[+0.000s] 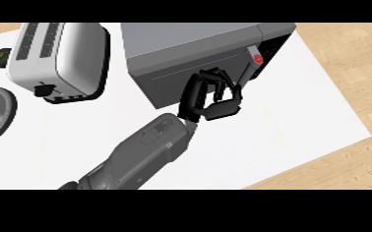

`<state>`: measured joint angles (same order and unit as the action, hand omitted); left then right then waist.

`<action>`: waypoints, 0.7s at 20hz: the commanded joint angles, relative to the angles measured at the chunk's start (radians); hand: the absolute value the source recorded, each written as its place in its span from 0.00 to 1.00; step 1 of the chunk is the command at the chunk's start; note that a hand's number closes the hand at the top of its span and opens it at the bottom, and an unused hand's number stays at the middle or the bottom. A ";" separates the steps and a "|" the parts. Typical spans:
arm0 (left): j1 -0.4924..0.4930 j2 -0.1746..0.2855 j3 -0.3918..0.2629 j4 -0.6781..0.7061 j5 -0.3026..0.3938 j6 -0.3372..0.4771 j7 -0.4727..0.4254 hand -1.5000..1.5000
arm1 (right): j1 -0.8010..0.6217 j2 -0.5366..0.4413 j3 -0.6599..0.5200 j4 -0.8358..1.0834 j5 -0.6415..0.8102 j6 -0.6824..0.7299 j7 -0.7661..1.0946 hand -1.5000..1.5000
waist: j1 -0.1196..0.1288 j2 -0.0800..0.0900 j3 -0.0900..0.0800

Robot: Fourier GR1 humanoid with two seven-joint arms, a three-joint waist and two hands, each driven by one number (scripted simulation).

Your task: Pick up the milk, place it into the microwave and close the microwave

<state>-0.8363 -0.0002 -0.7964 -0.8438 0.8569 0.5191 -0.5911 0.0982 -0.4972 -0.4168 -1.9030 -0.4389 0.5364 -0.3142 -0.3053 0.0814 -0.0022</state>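
Contact is recorded between the robot's black left hand [195, 94] and the dark front face of the grey box-shaped microwave [189, 39]. The hand is found at the centre of the view. It is carried on a grey forearm [145, 152] that enters from 7 o'clock and is angled toward 1 o'clock.

The fingers [218, 73] are seen curled over into a hook, with the thumb [222, 109] bent beneath them. Only the microwave's grey face is seen through the gap between them, and nothing is held. The fingers are laid against the end of the front face toward 2 o'clock, just beside the control strip. A round red mark [256, 58] is noted on the grey door handle beside that strip, at 1 o'clock of the hand.

The microwave is placed at 12 to 1 o'clock of the view, on a white countertop [291, 123]. Its front is seen flush with the body, with no interior exposed. The milk is not visible, and whether it is inside the microwave cannot be determined.

A white and silver slotted toaster [62, 54] is placed at 10 o'clock, well apart from the hand. A dark round rim [6, 110] is cut off at the 9 o'clock edge and cannot be identified. Light wooden surface [341, 39] is noted beyond the countertop at 2 o'clock and 4 o'clock.
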 commanded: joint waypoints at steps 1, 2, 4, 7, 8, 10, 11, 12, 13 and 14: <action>-0.084 0.000 0.047 0.080 0.028 -0.008 -0.005 1.00 | -0.016 -0.026 -0.019 0.023 -0.012 0.009 0.005 0.00 | -0.014 0.014 0.001; -0.093 0.000 0.045 0.084 0.028 -0.018 -0.006 1.00 | -0.029 -0.030 -0.025 0.033 -0.014 -0.001 0.010 0.00 | -0.004 0.016 0.000; -0.097 0.000 0.046 0.079 0.043 -0.019 -0.016 1.00 | -0.042 -0.042 -0.038 0.036 -0.017 -0.006 0.011 0.00 | -0.012 0.016 0.000; -0.096 0.000 0.031 0.093 0.050 -0.019 -0.032 1.00 | -0.053 -0.061 -0.044 0.048 -0.023 0.005 0.016 0.00 | -0.011 0.014 0.000; -0.094 0.000 0.034 0.084 0.063 -0.016 -0.035 1.00 | -0.057 -0.064 -0.046 0.058 -0.028 0.009 0.015 0.00 | -0.019 0.018 0.001; -0.095 0.000 0.030 0.094 0.065 -0.016 -0.048 1.00 | -0.075 -0.098 -0.064 0.061 -0.018 0.009 0.021 0.00 | -0.010 0.018 -0.001; -0.115 0.000 0.028 0.090 0.076 -0.014 -0.029 1.00 | -0.078 -0.101 -0.064 0.062 -0.011 0.009 0.019 0.00 | -0.016 0.014 0.001; -0.104 0.000 0.029 0.096 0.079 -0.012 -0.047 1.00 | -0.075 -0.114 -0.070 0.064 0.004 0.012 0.019 0.00 | -0.015 0.016 0.000; -0.105 0.000 0.023 0.092 0.084 -0.014 -0.048 1.00 | -0.083 -0.129 -0.079 0.071 0.001 0.019 0.016 0.00 | -0.019 0.014 0.001; -0.114 0.000 0.023 0.091 0.088 -0.013 -0.049 1.00 | -0.089 -0.140 -0.086 0.082 0.004 0.016 0.023 0.00 | -0.017 0.015 0.001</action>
<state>-0.8488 -0.0001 -0.8179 -0.8252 0.9221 0.5213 -0.6628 0.0270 -0.5982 -0.4816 -1.8403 -0.4465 0.5469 -0.2965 -0.3114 0.0848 0.0005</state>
